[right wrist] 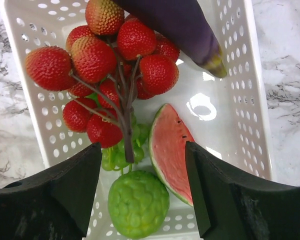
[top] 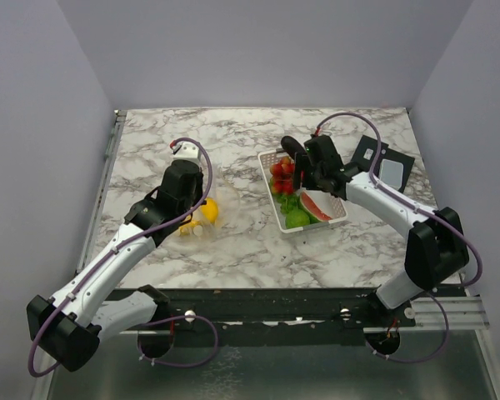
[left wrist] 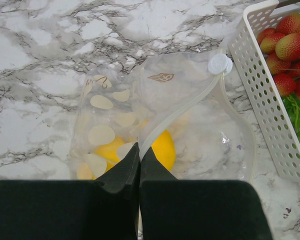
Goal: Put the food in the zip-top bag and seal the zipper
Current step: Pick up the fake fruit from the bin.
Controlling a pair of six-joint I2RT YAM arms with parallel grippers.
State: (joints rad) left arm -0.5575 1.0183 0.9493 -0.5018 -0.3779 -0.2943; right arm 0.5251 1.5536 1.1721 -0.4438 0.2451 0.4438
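Note:
The clear zip-top bag (left wrist: 200,115) lies on the marble left of the basket, with yellow pieces (left wrist: 165,147) inside; it also shows in the top view (top: 205,212). My left gripper (left wrist: 139,149) is shut on the bag's zipper (left wrist: 190,102) strip at its near end. My right gripper (right wrist: 143,147) is open, hovering over the white basket (right wrist: 240,75). Below it are the red lychee cluster (right wrist: 115,60), watermelon slice (right wrist: 172,145), a bumpy green fruit (right wrist: 137,202) and the purple eggplant (right wrist: 185,25).
The white basket (top: 265,171) stands right of centre, close beside the bag. A white round slider (left wrist: 219,64) sits on the zipper at the bag's far end. A black flat object (top: 383,162) lies at the right, behind my right arm.

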